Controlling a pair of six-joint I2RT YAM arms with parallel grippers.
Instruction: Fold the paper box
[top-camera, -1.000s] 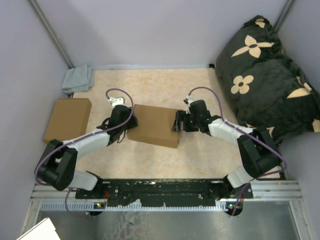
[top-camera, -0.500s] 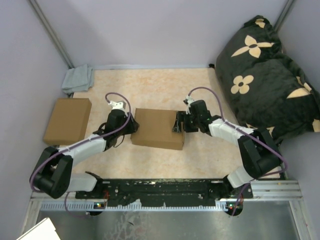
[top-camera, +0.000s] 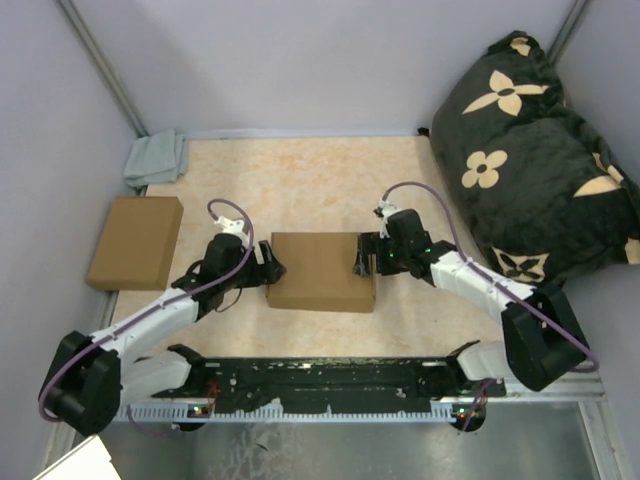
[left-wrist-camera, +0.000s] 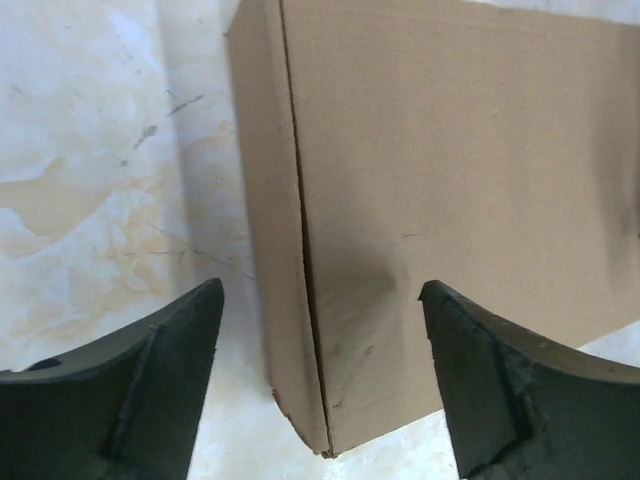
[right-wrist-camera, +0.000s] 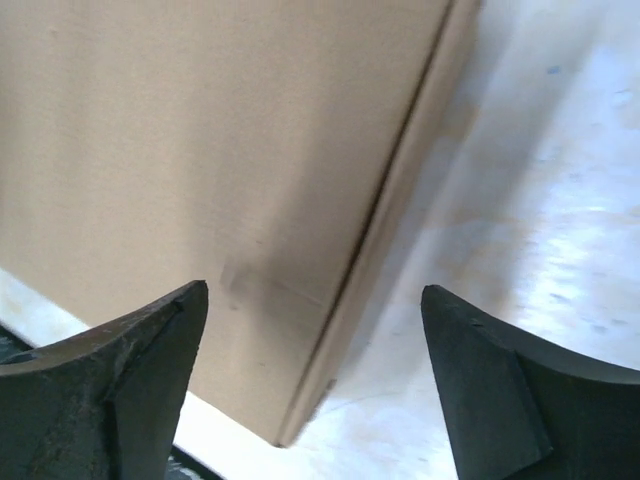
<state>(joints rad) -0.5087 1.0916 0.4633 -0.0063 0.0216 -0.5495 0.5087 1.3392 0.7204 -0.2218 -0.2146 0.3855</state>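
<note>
Broadly, smooth matte lilac-grey walls (top-camera: 300, 60) at 9, 12 and 3 o'clock. Below them a hard beige tabletop (top-camera: 320, 190), marbled with pale orange blotches and, close up, fine scratches. At 2 o'clock a plump black cushion (top-camera: 530, 150), soft fabric printed with cream four-petal flowers, slumped against the wall. From a black rail (top-camera: 330, 380) at 6 o'clock, the left arm (top-camera: 150, 320) and right arm (top-camera: 480, 285), white shells with black joints, each looped by a purple cable.

Near the middle, a shade toward 6 o'clock, the paper box (top-camera: 320, 270): plain brown cardboard, closed into a shallow rectangular block, lying flat, top face smooth, side seam crisp. At 9 o'clock a second brown box (top-camera: 135, 240), also closed and flat. At 11 o'clock a crumpled grey-blue cloth (top-camera: 157, 158).

At the paper box's 9 o'clock end, the left gripper (top-camera: 270, 272), black wedge-shaped fingers (left-wrist-camera: 160, 380) spread wide, straddling the box edge, clear of the card. At its 3 o'clock end, the right gripper (top-camera: 362, 262), fingers (right-wrist-camera: 130, 380) likewise wide apart over that edge, clamped on nothing.
</note>
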